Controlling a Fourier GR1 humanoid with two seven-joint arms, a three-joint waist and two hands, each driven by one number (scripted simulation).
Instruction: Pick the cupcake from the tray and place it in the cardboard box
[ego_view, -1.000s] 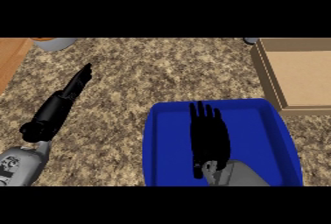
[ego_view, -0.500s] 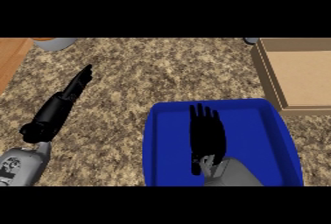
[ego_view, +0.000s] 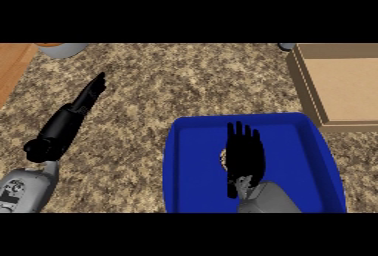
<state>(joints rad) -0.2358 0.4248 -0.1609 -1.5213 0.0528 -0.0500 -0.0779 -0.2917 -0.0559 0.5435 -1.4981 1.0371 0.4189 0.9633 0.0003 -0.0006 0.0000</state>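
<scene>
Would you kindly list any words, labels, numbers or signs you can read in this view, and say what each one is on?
None: no readable text shows anywhere.
Blue tray: plain, no marking.
Cardboard box: plain, no print.
Left forearm's grey casing: dark marks, too blurred to read.

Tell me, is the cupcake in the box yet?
Not yet. The box shows nothing inside. The right hand is spread flat over the blue tray, covering most of the cupcake, which peeks out at its edge. Grasping, lifting and carrying it over are all left. The left hand rests aside.
</scene>
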